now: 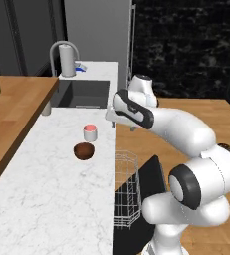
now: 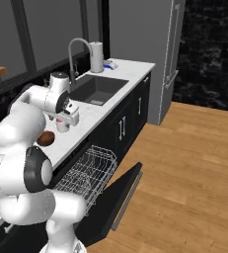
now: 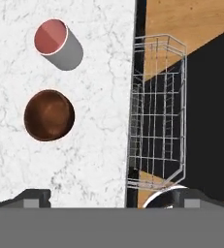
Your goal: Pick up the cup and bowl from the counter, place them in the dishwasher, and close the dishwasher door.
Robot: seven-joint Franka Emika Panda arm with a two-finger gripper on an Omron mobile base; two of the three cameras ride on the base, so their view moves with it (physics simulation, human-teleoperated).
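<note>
**A:** White two-finger end effector (image 3: 108,196) hanging high over the counter edge, dark finger tips spread fully apart, nothing between them. Looks like the reach for the first pickup, nothing grabbed yet. Tips for doing it clean?

**B:** Probably go for the small squat white cup with the pinkish-red top (image 3: 57,43) first. Standing upright on the long white marble counter (image 3: 84,155), near the front edge, off to one side of where the tips point now. So: slide sideways until centred over the rim, then drop straight down, then close across the body. Cup about as wide as the spread, so little slack, sloppy centring likely to knock it over. Also watch the small round dark reddish-brown bowl (image 3: 49,115), just beside the cup but not touching. Easy to clip on the way down.

**A:** And the drop-off?

**B:** Black-fronted dishwasher (image 1: 136,219) right below the counter edge, white wire basket rack (image 3: 157,111) pulled out, flat black dishwasher door (image 3: 210,111) folded down. Short carry.

**A:** Head count?

**B:** One cup, one bowl, one rack, one door. Further back: one dark sink basin (image 1: 81,93), one grey arched faucet (image 1: 61,46), one tall white cylinder (image 1: 67,60).
</note>
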